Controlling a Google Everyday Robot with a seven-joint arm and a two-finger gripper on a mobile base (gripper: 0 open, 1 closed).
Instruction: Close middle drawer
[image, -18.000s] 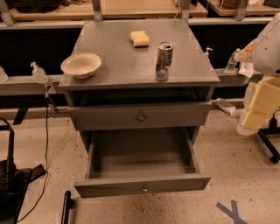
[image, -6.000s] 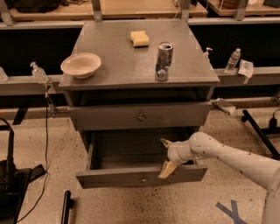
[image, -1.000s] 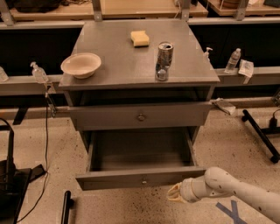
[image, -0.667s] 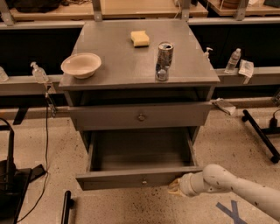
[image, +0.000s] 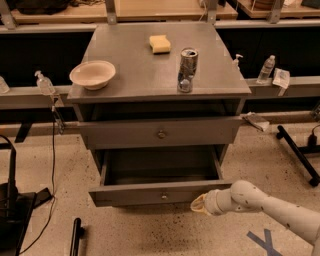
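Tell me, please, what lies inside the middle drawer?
The middle drawer shows only bare grey floor; its rear is covered by the top drawer. The gripper sits by its front panel.

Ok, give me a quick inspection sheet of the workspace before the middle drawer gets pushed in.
Surface: grey cabinet top holds a bowl, a yellow sponge and a can.
Job's things: middle drawer pulled well out, not yet closed.
Clutter: spray bottle on the left rail, water bottle on the right rail.
Grippers: gripper low, at the right end of the drawer's front panel; contact cannot be told.
Cables: thin cable hangs left of the cabinet to the floor.
Surroundings: blue tape cross on the floor, black stand leg at right.
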